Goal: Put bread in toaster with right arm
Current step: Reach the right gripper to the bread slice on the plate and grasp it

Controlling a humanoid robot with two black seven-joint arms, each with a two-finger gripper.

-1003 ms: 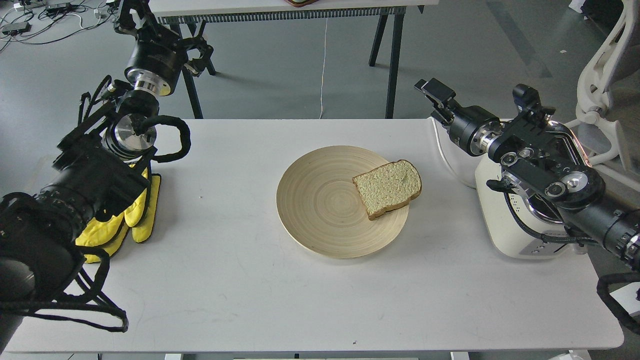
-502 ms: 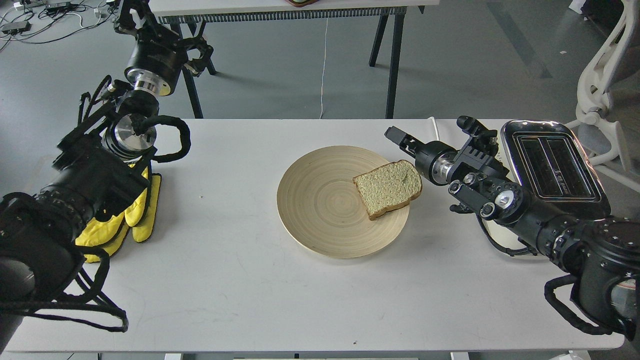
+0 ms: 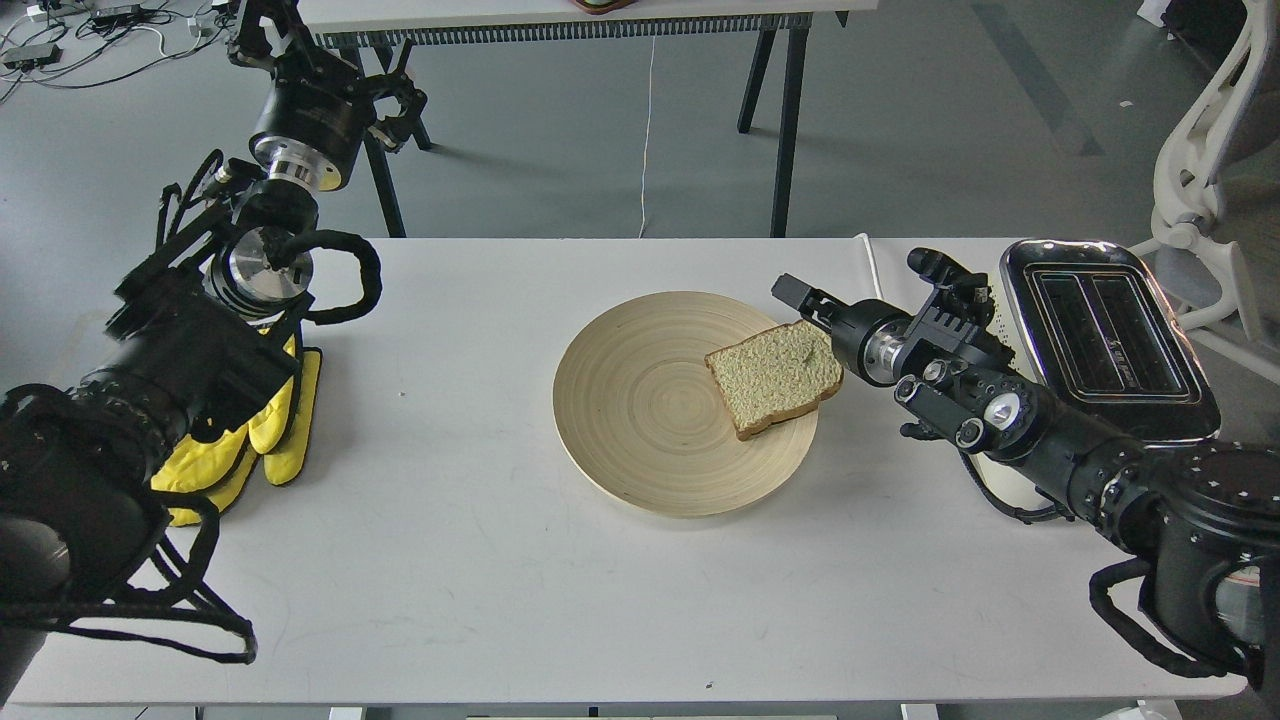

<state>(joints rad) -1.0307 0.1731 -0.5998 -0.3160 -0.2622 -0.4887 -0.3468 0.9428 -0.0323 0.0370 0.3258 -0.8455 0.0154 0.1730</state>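
Note:
The bread (image 3: pixel 775 377) lies flat on the right part of a round wooden plate (image 3: pixel 620 400) in the middle of the white table. The toaster (image 3: pixel 1105 330) stands at the table's right edge with both slots facing up and empty. My right gripper (image 3: pixel 803 298) hovers low at the bread's upper right corner, just over the crust, with the arm stretching back in front of the toaster. It points left and looks dark, so its fingers cannot be told apart. My left gripper (image 3: pixel 320 65) is raised beyond the table's far left edge, open and empty.
Yellow gloves (image 3: pixel 265 430) lie under my left arm at the table's left side. The toaster's white cord (image 3: pixel 880 290) runs along the table behind my right gripper. A second table's legs (image 3: pixel 785 130) stand behind, and a white chair (image 3: pixel 1210 150) at far right.
My right arm swung down and left from above the toaster to the bread's edge, uncovering the toaster's top, then crept slightly closer to the bread. The left arm and the bread stayed still.

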